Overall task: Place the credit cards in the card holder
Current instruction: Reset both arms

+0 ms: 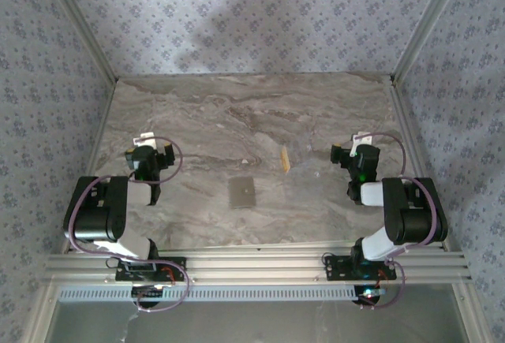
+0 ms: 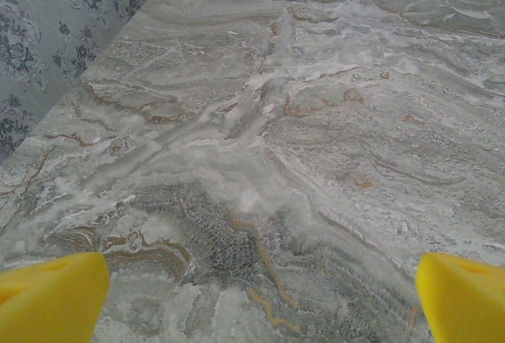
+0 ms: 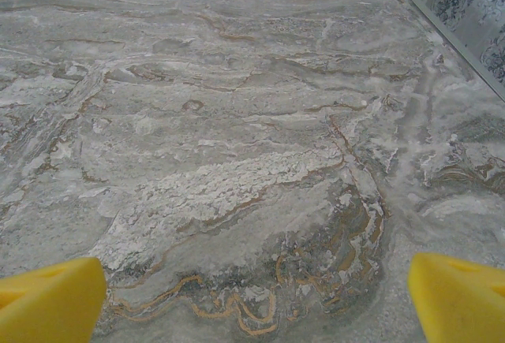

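Top external view: gray card holder (image 1: 241,192) lies flat, credit card (image 1: 285,158) well apart.

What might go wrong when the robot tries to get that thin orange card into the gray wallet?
The credit card is a thin sliver on the smooth table, so the open right gripper may fail to pinch it or just push it away. The card holder looks closed and lies loose, so it may slide when the left gripper tries to open it.

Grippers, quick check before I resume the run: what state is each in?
Left gripper: open, holding nothing.
Right gripper: open, holding nothing.
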